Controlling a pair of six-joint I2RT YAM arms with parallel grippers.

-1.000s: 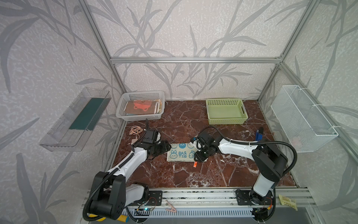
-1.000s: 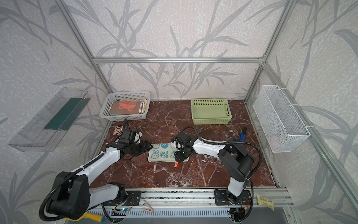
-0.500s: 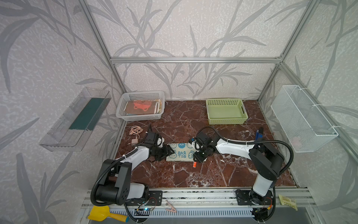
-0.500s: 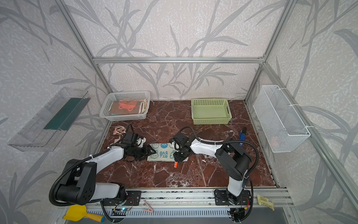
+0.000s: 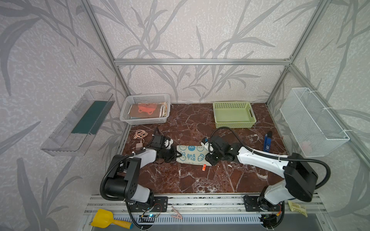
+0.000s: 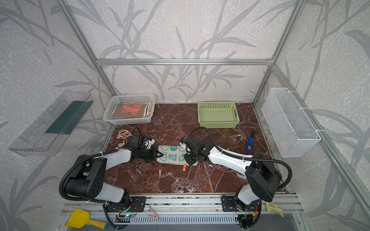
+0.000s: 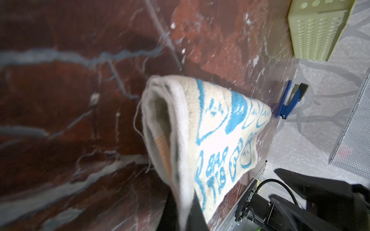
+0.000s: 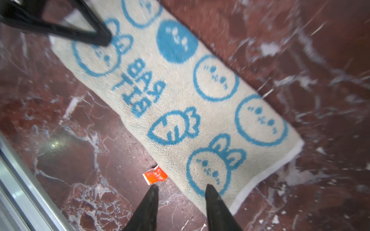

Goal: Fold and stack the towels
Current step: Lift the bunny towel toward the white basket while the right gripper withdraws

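Observation:
A white towel with blue bunnies (image 5: 191,155) (image 6: 172,154) lies as a folded strip on the marble table. My left gripper (image 5: 177,155) (image 6: 159,155) (image 7: 185,218) is shut on the strip's left end, and in the left wrist view the towel (image 7: 210,130) lifts slightly there. My right gripper (image 5: 208,158) (image 8: 181,188) stands open over the right end's near corner, one fingertip (image 8: 209,189) above the cloth and the other above bare marble. More folded towels (image 5: 147,110), a brown one with red print on top, lie in the white basket (image 5: 144,121).
An empty green basket (image 5: 232,104) stands at the back right. A blue stapler-like tool (image 5: 267,140) lies at the right, a coiled cable (image 5: 140,136) at the left. An orange tag (image 8: 155,176) sticks out by the towel's front edge. A wire basket (image 5: 312,124) hangs on the right wall.
My left gripper has slid right to the towel's left end and shut on it. The right gripper has risen and stays open.

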